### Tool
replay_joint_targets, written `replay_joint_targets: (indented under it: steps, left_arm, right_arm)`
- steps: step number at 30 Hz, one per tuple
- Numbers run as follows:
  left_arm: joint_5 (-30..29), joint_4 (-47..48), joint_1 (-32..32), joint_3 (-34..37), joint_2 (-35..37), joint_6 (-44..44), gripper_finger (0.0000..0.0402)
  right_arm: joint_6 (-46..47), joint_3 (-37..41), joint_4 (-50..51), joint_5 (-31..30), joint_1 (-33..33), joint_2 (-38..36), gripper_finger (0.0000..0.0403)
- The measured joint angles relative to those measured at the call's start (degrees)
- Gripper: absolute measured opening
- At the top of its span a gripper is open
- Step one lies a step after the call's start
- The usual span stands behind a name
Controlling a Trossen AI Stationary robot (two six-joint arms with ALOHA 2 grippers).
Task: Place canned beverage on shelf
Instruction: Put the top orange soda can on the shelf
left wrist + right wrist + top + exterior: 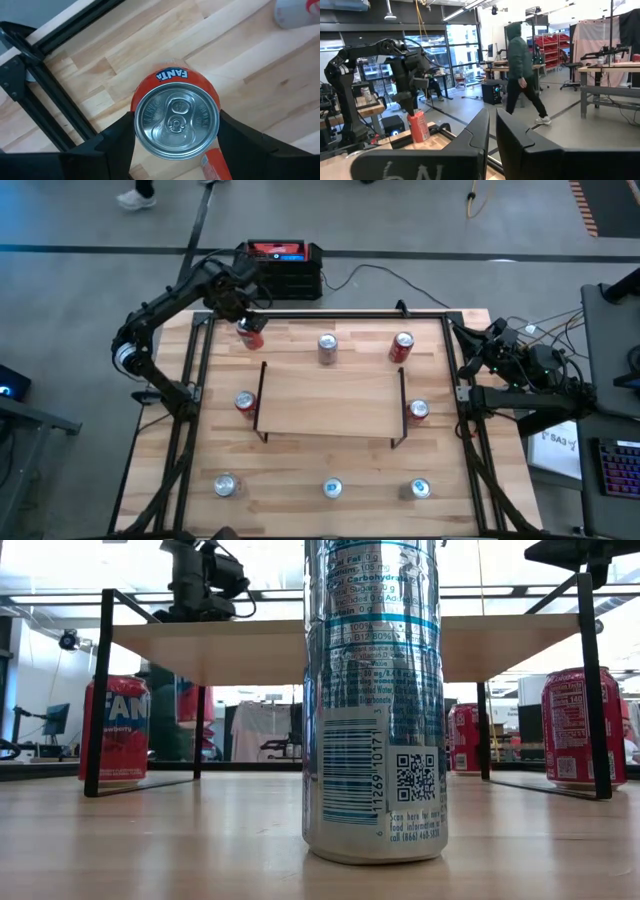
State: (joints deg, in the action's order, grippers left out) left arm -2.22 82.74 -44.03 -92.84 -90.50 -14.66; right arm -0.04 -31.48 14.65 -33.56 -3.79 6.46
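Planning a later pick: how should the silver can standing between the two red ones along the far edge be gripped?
Grip the silver can around its round side wall, just below the rim, coming straight down from above. It stands upright with open tabletop around it, so pincer fingers can drop either side.

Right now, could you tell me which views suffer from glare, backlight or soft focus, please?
Low view: bright windows behind leave the shelf underside shaded, and the near silver can fills the middle. Left wrist view: the Fanta can lid is sharp between the dark fingers; a far can is blurred. Right wrist view: ceiling lights wash out the top.
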Motion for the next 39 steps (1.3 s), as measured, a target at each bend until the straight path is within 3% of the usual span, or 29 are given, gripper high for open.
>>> replay_joint_targets:
  steps: [14,19,27,39]
  left_arm:
    - [0.5,2.3,0.2,-0.5,0.6,-1.0,0.023]
    - [1.3,7.3,0.6,-6.7,0.6,-2.2,0.023]
    - [1.3,7.4,3.8,-16.3,0.3,-5.7,0.023]
    - [1.3,7.3,13.2,-24.8,-2.2,-9.3,0.023]
  right_arm:
    - [0.0,0.0,0.0,0.0,0.0,0.0,0.0022]
    - [0.0,0.0,0.0,0.0,0.0,0.0,0.0022]
    - [0.0,0.0,0.0,0.0,0.0,0.0,0.0022]
    - [0.0,0.0,0.0,0.0,0.0,0.0,0.0022]
